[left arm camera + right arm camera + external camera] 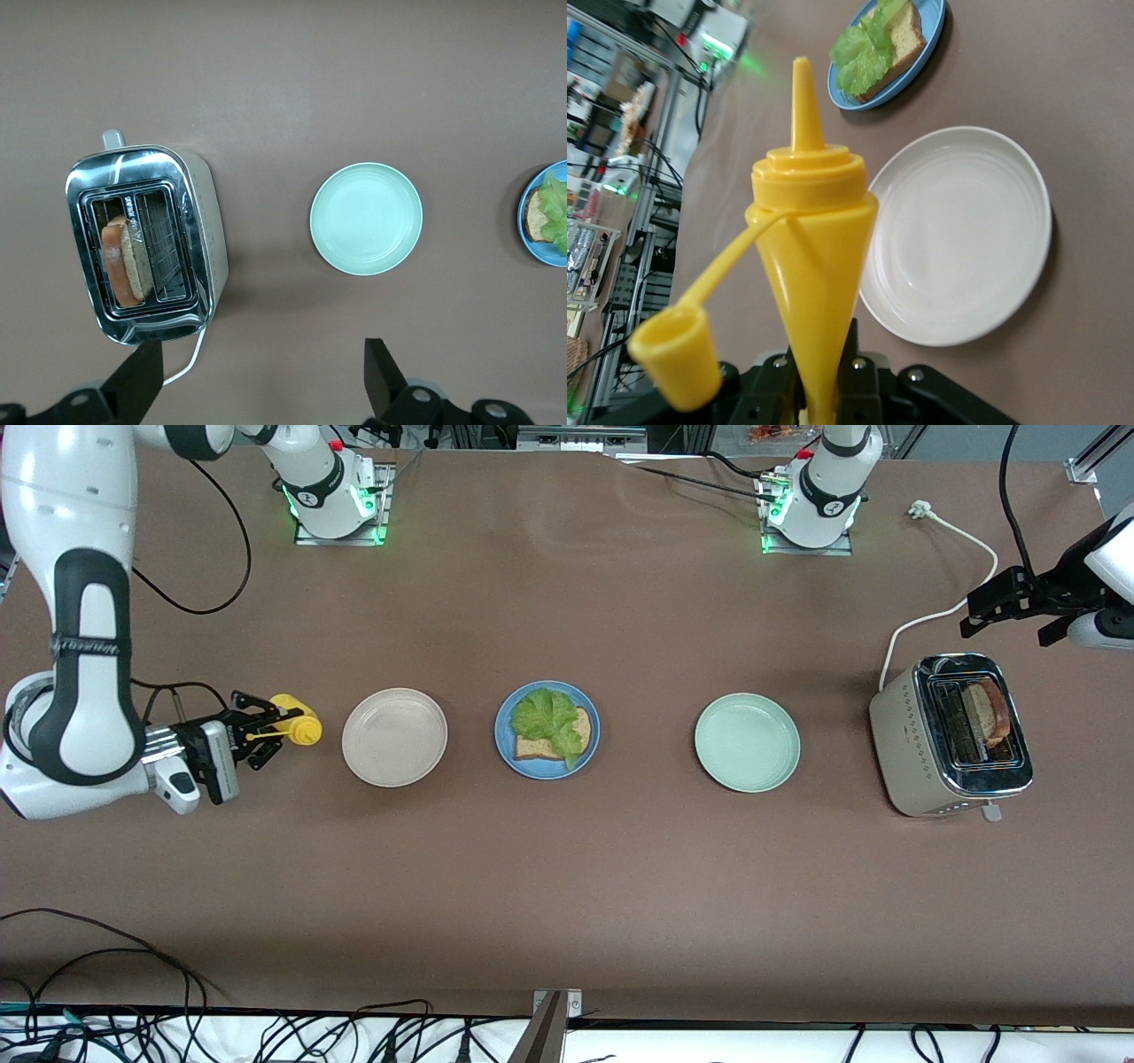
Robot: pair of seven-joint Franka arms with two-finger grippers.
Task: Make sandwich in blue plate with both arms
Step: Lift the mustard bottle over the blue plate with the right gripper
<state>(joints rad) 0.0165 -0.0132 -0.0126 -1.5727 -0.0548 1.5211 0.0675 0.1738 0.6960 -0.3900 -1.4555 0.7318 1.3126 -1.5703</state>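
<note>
Front view shows the right gripper [266, 737] at the right arm's end of the table, its fingers closed on a yellow squeeze bottle [297, 728] just beside the beige-white plate [394, 737]. In the right wrist view that bottle [811, 266] is pinched low on its body, its cap [678, 354] hanging off on its tether, so the nozzle is open.

The blue plate [547, 730] sits mid-table between the beige-white plate and the pale green plate [747, 742]. It carries one toast slice [549, 740] with a lettuce leaf [554, 722] on top; no second slice yet. That slice [988, 713] stands on edge in the toaster [952, 735], at the left arm's end.

My guess is that the sauce step is in hand. The bottle is held roughly upright, nozzle pointing up. Next it needs carrying over the lettuce, tipping nozzle-down, and squeezing.

The left gripper [1010, 607] waits above the table near the toaster, jaws spread wide and empty.
</note>
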